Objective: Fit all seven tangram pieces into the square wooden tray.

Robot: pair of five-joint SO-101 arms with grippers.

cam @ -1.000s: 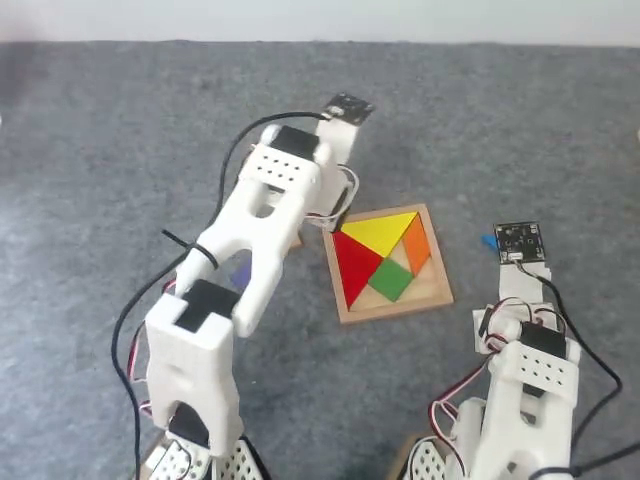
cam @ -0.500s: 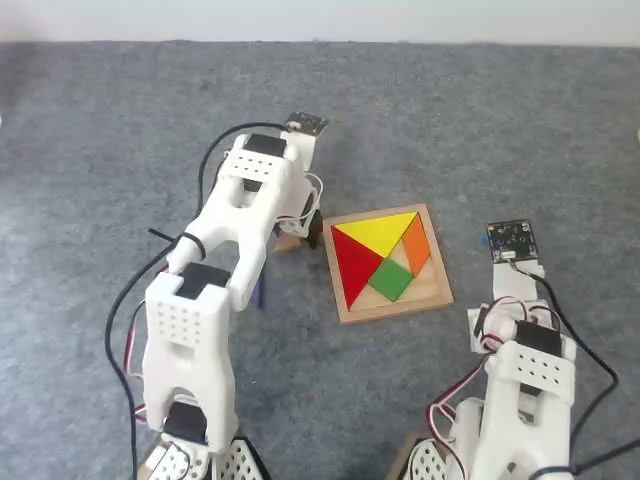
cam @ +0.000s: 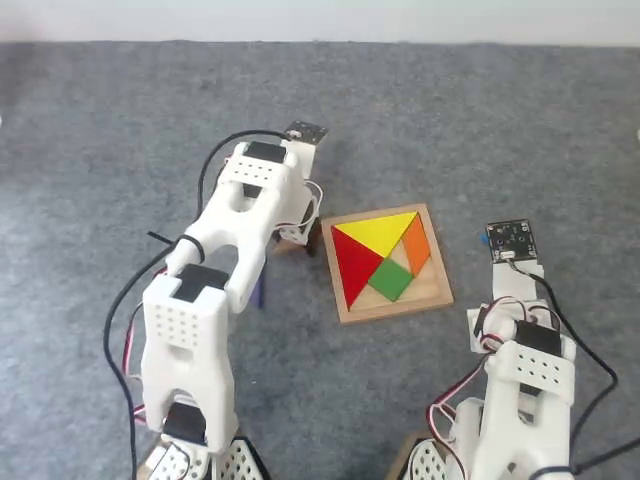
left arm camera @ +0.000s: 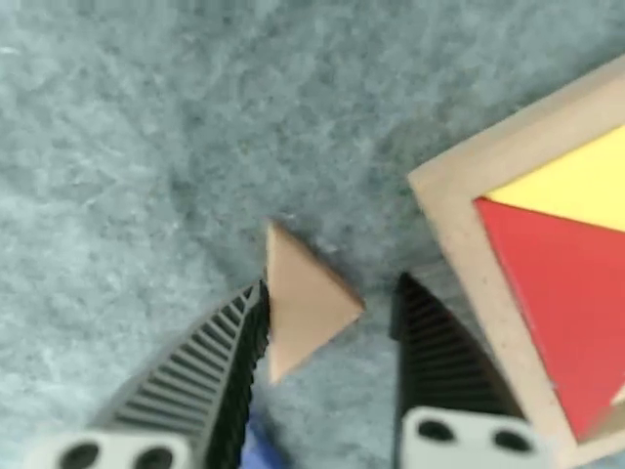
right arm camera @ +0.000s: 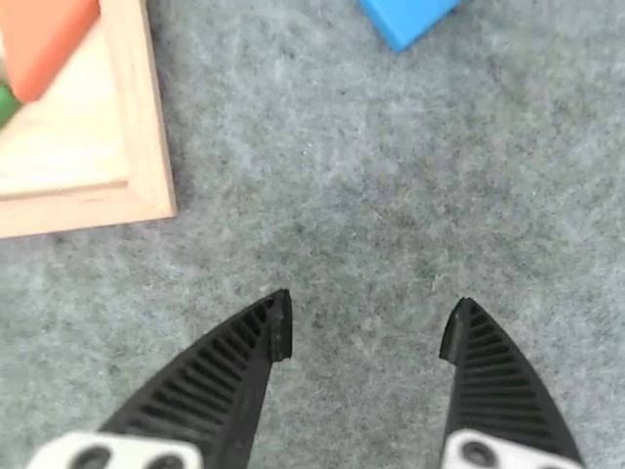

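The square wooden tray (cam: 443, 293) lies mid-table and holds a yellow triangle (cam: 380, 232), a red triangle (cam: 353, 265), an orange piece (cam: 417, 246) and a green square (cam: 390, 279). My left gripper (left arm camera: 332, 291) is open just off the tray's left corner (left arm camera: 459, 195). A tan wooden triangle (left arm camera: 298, 313) lies on the carpet between its fingers, touching one finger and apart from the other. My right gripper (right arm camera: 371, 305) hangs open over bare carpet beside the tray's right edge (right arm camera: 137, 147). A blue piece (right arm camera: 405, 18) lies ahead of it.
A small purple-blue piece (cam: 258, 291) lies on the carpet under the left arm (cam: 235, 250). Grey carpet covers the table. Bare wood (cam: 425, 285) shows along the tray's right and near parts.
The left arm has drawn back and to the left, away from the tray's far corner, and come down around the tan triangle. The right arm has barely shifted.
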